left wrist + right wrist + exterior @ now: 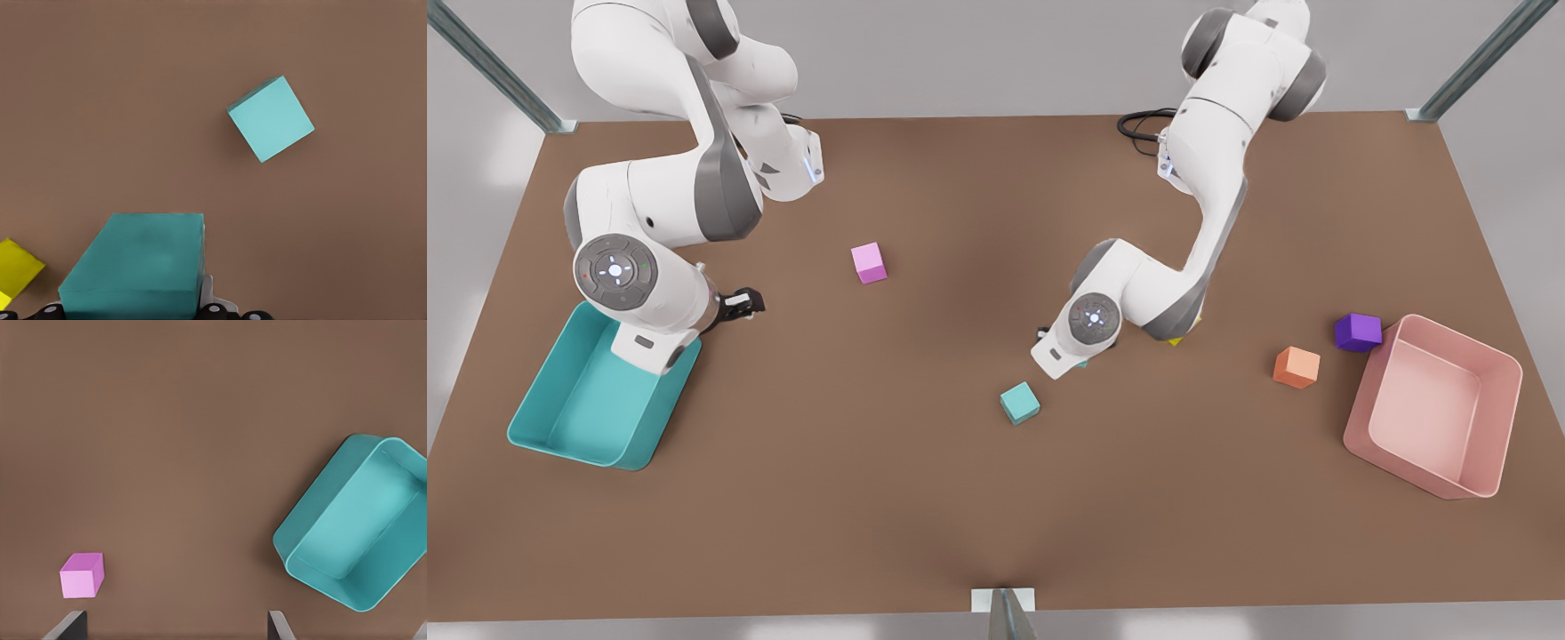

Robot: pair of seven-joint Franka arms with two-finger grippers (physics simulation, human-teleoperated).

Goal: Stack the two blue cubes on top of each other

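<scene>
One blue cube (1019, 402) lies loose on the brown table near the middle, also seen as a tilted teal square (270, 119) in the left wrist view. The other blue cube (140, 263) sits close to the camera between the fingers of my left gripper (1080, 360), which is shut on it, a short way from the loose cube. In the front view this arm's wrist hides most of the held cube. My right gripper (743, 304) waits open beside the teal bin at the front view's left, with its fingertips (70, 627) spread wide over bare table.
A teal bin (560, 427) stands at the front view's left and a pink bin (1476, 356) at its right. A pink cube (869, 262) lies mid-table. An orange cube (1296, 367) and a purple cube (1358, 332) lie near the pink bin. A yellow cube (13, 273) sits beside the left arm.
</scene>
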